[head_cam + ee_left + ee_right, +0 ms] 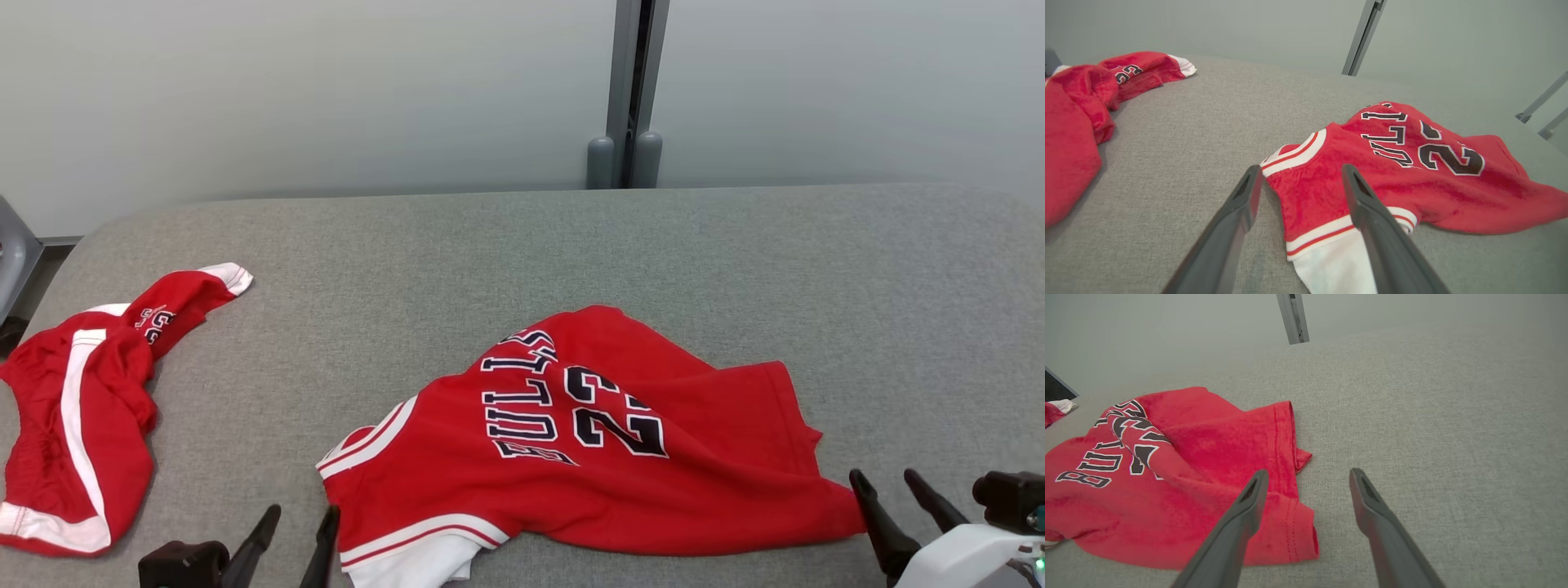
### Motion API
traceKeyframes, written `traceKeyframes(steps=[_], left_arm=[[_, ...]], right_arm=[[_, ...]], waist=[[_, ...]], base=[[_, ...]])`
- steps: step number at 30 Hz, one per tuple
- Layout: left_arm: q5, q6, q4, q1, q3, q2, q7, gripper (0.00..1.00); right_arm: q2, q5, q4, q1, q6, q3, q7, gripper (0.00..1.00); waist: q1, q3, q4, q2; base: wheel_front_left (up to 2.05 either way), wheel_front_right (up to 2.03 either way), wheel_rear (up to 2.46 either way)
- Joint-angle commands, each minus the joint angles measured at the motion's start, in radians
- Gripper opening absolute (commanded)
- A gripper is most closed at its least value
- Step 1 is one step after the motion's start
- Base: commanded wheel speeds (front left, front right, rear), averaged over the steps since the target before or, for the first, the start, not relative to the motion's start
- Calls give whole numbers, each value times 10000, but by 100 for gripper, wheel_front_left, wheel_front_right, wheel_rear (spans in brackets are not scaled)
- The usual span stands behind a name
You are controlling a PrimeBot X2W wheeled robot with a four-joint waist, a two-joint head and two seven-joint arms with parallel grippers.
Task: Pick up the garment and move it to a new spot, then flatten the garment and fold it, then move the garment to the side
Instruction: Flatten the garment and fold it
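The garment (588, 433) is a red jersey with black-and-white lettering and white trim, lying rumpled on the grey padded surface near the front middle. My left gripper (298, 518) stands open at its lower-left corner. In the left wrist view the garment (1412, 171) spreads to the right, and the open left gripper (1300, 173) frames its trimmed edge without touching it. My right gripper (886, 482) is open at the garment's lower-right hem. The right wrist view shows the garment (1188, 477) at left, with the right gripper (1308, 475) open above its hem corner.
Red shorts (77, 416) with a white stripe lie crumpled at the surface's left edge, also seen as shorts (1081, 106) in the left wrist view. A grey post (627, 98) stands behind the surface (735, 269), whose back and right parts are bare fabric.
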Motion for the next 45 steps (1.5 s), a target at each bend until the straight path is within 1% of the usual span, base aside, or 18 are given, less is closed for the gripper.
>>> traceKeyframes(steps=[1,7,10,17,20,22,23,29,32,33,34,35,36,37,38,39,40,45], left_arm=[[-174,-55,-211,198,-31,129,363,100],[-655,-188,-816,815,-382,500,2072,100],[-827,-262,-970,1058,-563,683,2818,100],[-1376,-376,-917,1473,-1042,938,4363,100],[-1443,-356,-904,1523,-1116,1001,4622,100],[-1173,-230,-872,1294,-1018,1151,4508,100],[-1124,-216,-807,1209,-1043,1135,4458,100],[-1232,-443,-161,768,-1353,1014,4206,100],[-1201,-483,67,593,-1447,977,4028,100],[-1178,-494,145,542,-1459,965,3960,97],[-1184,-506,226,504,-1483,947,3912,79],[-1204,-514,291,474,-1504,942,3902,69],[-1218,-516,346,445,-1513,944,3871,46],[-1225,-526,393,412,-1521,953,3840,29],[-1224,-536,445,379,-1533,963,3822,10],[-1227,-537,488,349,-1546,973,3799,0],[-1267,-557,512,266,-1565,989,3691,0],[-1522,-624,399,269,-1537,1020,3511,0]], right_arm=[[-98,256,96,117,1,80,276,100],[-230,1006,247,277,3,374,1406,100],[-291,1061,238,211,1,377,1520,100],[-184,923,345,-13,3,502,1456,100],[-154,936,369,-95,1,596,1448,100],[-119,959,397,-140,1,674,1457,100],[-105,968,422,-166,3,713,1461,100],[-95,1036,544,-385,1,919,1443,100],[-92,1098,617,-479,1,1001,1474,100],[-81,1118,639,-497,1,1030,1486,100],[-70,1137,677,-508,1,1058,1508,100],[-64,1165,703,-511,1,1083,1511,100],[-61,1185,726,-518,1,1108,1506,100],[-51,1219,760,-525,3,1147,1517,95],[-45,1241,780,-530,1,1189,1528,50],[-47,1268,802,-537,1,1221,1524,35],[-52,1292,833,-569,1,1288,1492,0],[-66,1579,722,-632,1,1471,1393,0]], waist=[[0,44,26,-1],[0,183,74,-1],[0,263,86,-1],[0,411,112,-1],[0,468,120,-1],[0,532,135,-1],[0,558,137,-1],[0,651,63,-1],[0,675,17,-1],[0,680,3,-1],[0,681,-8,-1],[0,682,-17,-1],[0,685,-24,-1],[0,688,-27,-1],[0,684,-26,-1],[0,677,-23,-1],[0,669,-9,-1],[0,616,38,-1]], base=[[0,0,0],[0,0,0],[0,0,0],[0,0,0],[0,0,0],[0,0,0],[0,0,0],[0,0,0],[0,0,0],[0,0,0],[0,0,0],[0,0,0],[0,0,0],[0,0,0],[0,0,0],[0,0,0],[0,0,0],[0,0,0]])
